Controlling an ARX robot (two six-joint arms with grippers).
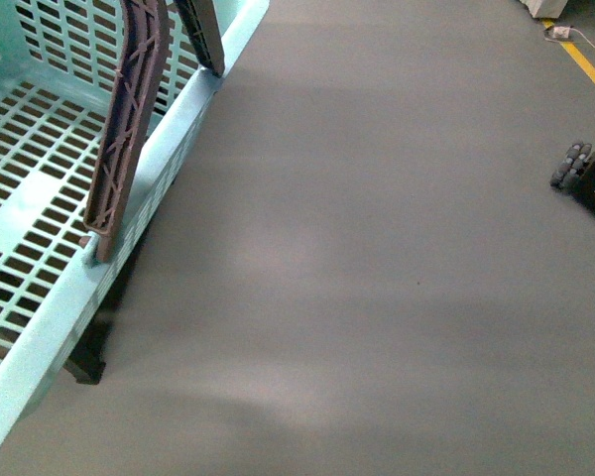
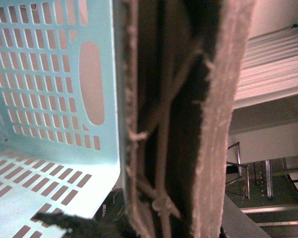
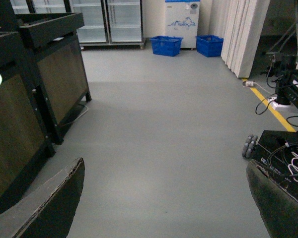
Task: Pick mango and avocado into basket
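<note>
dim, soft indoor light; left wrist close-up blurred.

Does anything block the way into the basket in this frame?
Partly: the basket's two handles stand raised along its rim on the open-floor side, so a drop from there must clear them. Neither mango nor avocado shows in any view.

Right gripper fingers (image 3: 47, 206): we record two broad dark pads with pale, scuffed edges.
Left gripper fingertip (image 2: 59, 221): dark, ragged outline.
</note>
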